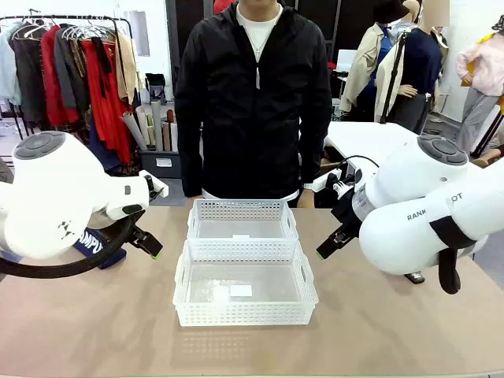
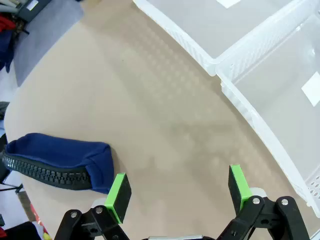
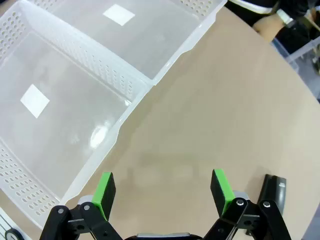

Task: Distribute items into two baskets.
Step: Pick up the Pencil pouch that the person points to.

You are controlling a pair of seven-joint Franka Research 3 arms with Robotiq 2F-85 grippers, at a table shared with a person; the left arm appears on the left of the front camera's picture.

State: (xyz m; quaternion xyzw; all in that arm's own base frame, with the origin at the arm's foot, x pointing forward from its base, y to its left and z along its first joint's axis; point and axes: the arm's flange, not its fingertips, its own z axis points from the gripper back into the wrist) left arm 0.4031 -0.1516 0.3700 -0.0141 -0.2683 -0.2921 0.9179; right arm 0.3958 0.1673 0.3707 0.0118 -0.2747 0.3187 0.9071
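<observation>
Left pincer (image 2: 178, 188) beside navy zippered pouch (image 2: 55, 159)

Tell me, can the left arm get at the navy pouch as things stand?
Probably yes. The left gripper hangs open over the table, and the pouch lies close beside it, with nothing on top of it or in between.

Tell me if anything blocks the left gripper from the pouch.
Nothing visible does. The open left gripper hangs over bare table, and the pouch lies on the table close beside it, with nothing between them.
</observation>
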